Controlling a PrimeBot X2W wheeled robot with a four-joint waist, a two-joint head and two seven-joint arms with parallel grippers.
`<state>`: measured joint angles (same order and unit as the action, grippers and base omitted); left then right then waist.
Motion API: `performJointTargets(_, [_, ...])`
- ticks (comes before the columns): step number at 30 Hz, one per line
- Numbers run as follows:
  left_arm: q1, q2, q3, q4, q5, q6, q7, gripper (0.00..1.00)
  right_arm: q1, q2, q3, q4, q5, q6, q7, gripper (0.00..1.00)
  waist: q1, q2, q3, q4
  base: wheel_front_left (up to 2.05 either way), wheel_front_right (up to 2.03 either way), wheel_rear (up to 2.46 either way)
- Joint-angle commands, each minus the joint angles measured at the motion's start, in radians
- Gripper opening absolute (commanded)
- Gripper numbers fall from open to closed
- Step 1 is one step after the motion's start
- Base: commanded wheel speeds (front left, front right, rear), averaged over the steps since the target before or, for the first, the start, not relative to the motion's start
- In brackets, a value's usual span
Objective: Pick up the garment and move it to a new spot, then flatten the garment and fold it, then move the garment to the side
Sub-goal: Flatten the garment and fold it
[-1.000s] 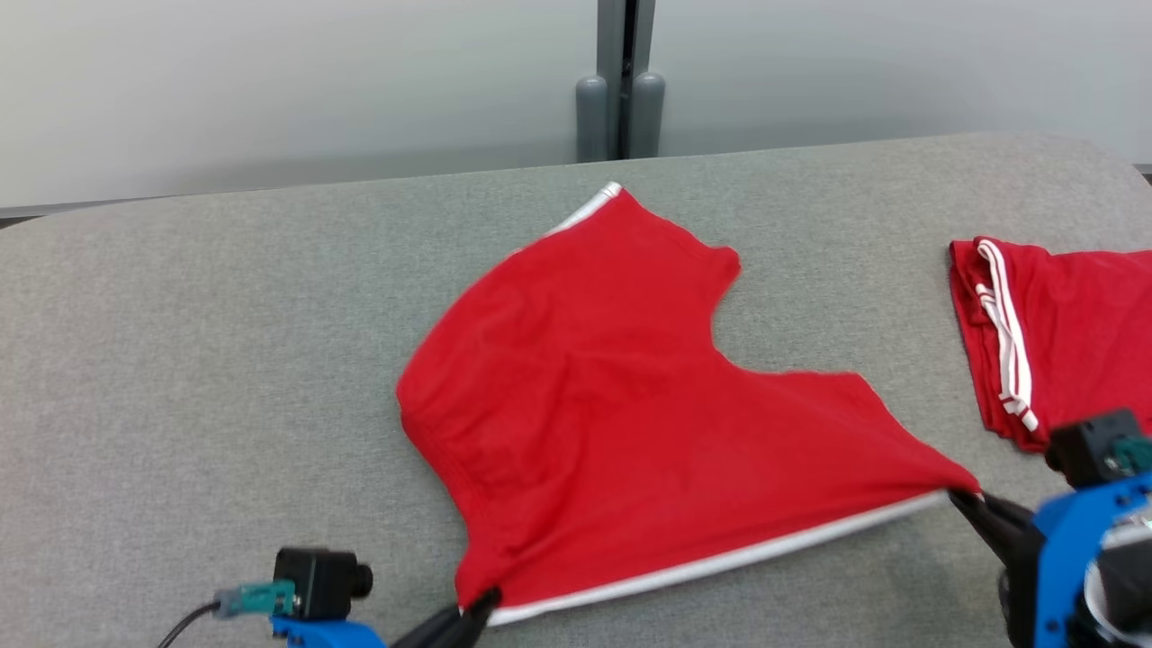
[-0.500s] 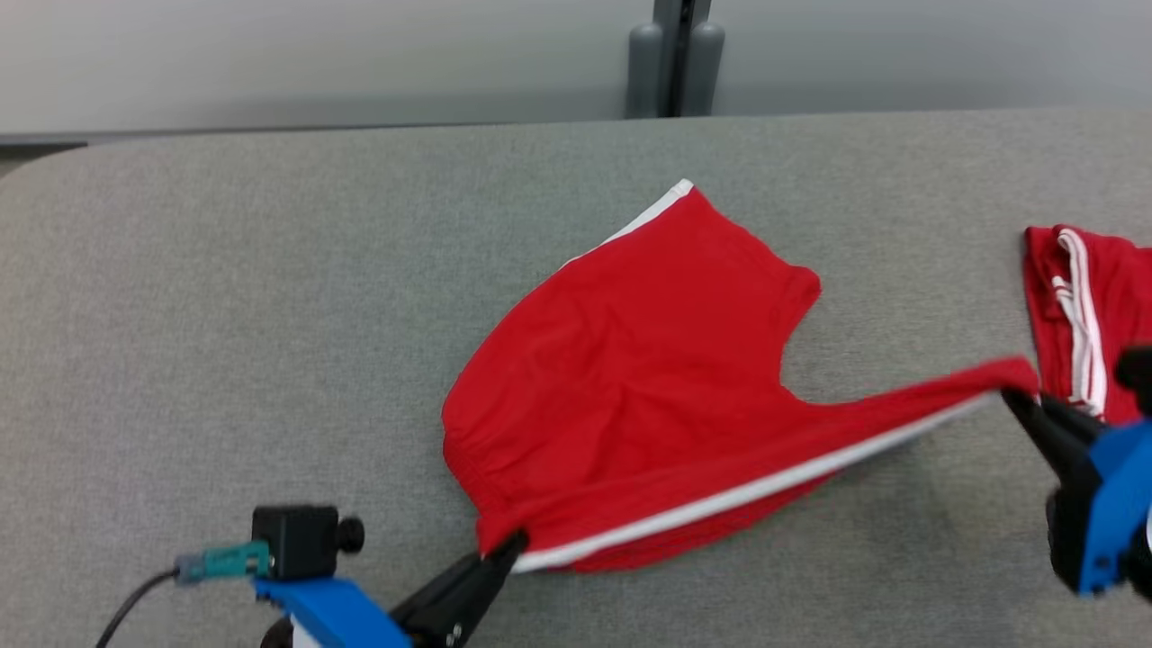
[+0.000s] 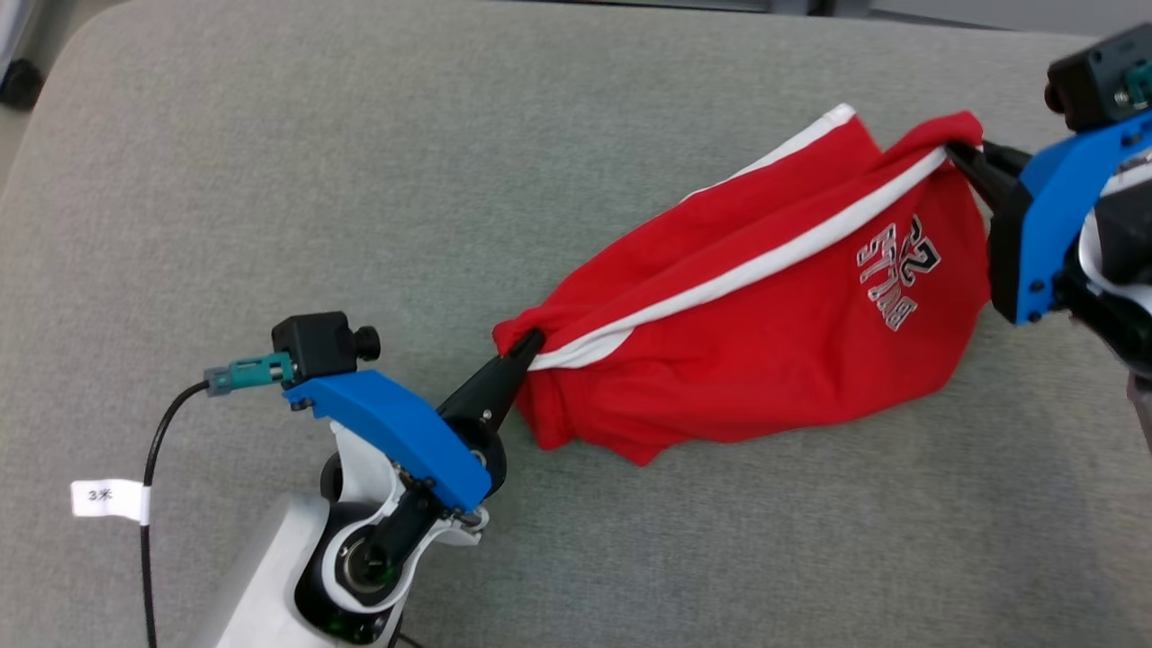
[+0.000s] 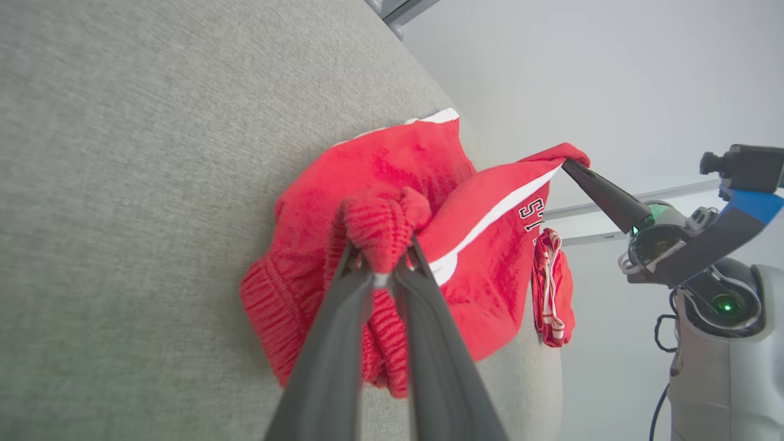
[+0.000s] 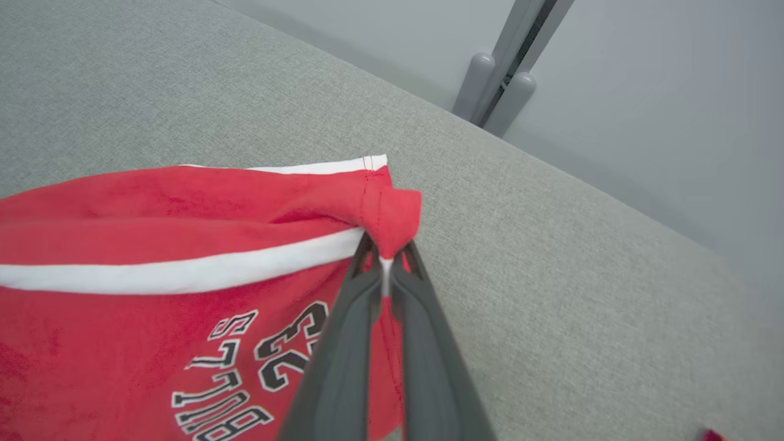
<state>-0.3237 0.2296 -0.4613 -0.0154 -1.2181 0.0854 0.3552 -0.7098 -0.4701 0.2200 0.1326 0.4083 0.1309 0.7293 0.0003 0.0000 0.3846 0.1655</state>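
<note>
The left gripper is seen pressed together on a bunched corner of the waistband of the red shorts; the ribbed elastic is gathered into a knob above the fingertips, so several layers are judged to be caught rather than one thin edge. The right gripper is likewise closed, pinching the hem corner at the far end of the same side. Between the two grips the white stripe is drawn into a nearly straight, taut line and is raised above the grey padded table. The side seam is presumably held at both ends so that the cloth hangs from one clean edge and can be carried or laid down without crumpling. Below that line the fabric drapes loosely, and its lowest folds appear to rest on the surface; the printed lettering is turned upward near the right grip. The shorts are thus placed at the middle-right of the table, partly lifted; flattening and folding are judged not yet finished. A second red garment is seen beyond them.
</note>
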Motion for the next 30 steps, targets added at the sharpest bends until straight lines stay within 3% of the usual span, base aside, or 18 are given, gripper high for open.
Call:
performJointTargets(1, [-0.025, -0.009, 0.007, 0.02, -0.006, -0.011, -0.007, 0.0, -0.032, 0.001, 0.011, 0.026, 0.004, 0.0, -0.013, 0.0, -0.0003, 0.0, 0.037, 0.04, 0.0, 0.0, 0.0])
performJointTargets(11, [-0.086, -0.077, 0.01, 0.174, -0.014, -0.061, -0.057, 0.0, -0.182, 0.013, 0.097, 0.261, 0.018, 0.0, -0.12, 0.0, -0.0003, 0.0, 0.06, 0.073, 0.0, 0.0, 0.0])
performJointTargets(12, [-0.089, -0.079, 0.008, 0.183, -0.012, -0.067, -0.057, 0.0, -0.187, 0.018, 0.101, 0.278, 0.023, 0.0, -0.133, 0.92, -0.0003, 0.0, 0.06, 0.074, 0.0, 0.0, 0.0])
performJointTargets(13, [-0.093, -0.08, 0.008, 0.191, -0.011, -0.07, -0.059, 0.13, -0.194, 0.02, 0.103, 0.292, 0.028, 0.0, -0.151, 1.0, -0.0003, 0.0, 0.061, 0.075, 0.0, 0.0, 0.0])
performJointTargets(14, [-0.093, -0.081, 0.008, 0.196, -0.009, -0.076, -0.063, 0.72, -0.2, 0.022, 0.108, 0.302, 0.031, 0.0, -0.168, 1.0, -0.0003, 0.0, 0.061, 0.074, 0.0, 0.0, 0.0])
performJointTargets(16, [-0.09, -0.083, 0.011, 0.207, -0.005, -0.079, -0.075, 1.0, -0.202, 0.026, 0.117, 0.326, 0.04, 0.0, -0.202, 1.0, -0.0003, 0.0, 0.056, 0.073, 0.0, 0.0, 0.0])
performJointTargets(22, [-0.056, -0.049, 0.015, 0.207, 0.055, -0.105, -0.151, 1.0, -0.172, 0.018, 0.135, 0.357, 0.096, 0.0, -0.287, 1.0, -0.0003, 0.0, 0.009, 0.063, 0.0, 0.0, 0.0])
performJointTargets(30, [-0.031, 0.006, 0.005, 0.267, 0.328, -0.103, -0.468, 1.0, -0.068, -0.036, 0.127, 0.349, 0.145, 0.0, -0.361, 1.0, -0.0003, 0.0, -0.061, 0.061, 0.0, 0.0, 0.0])
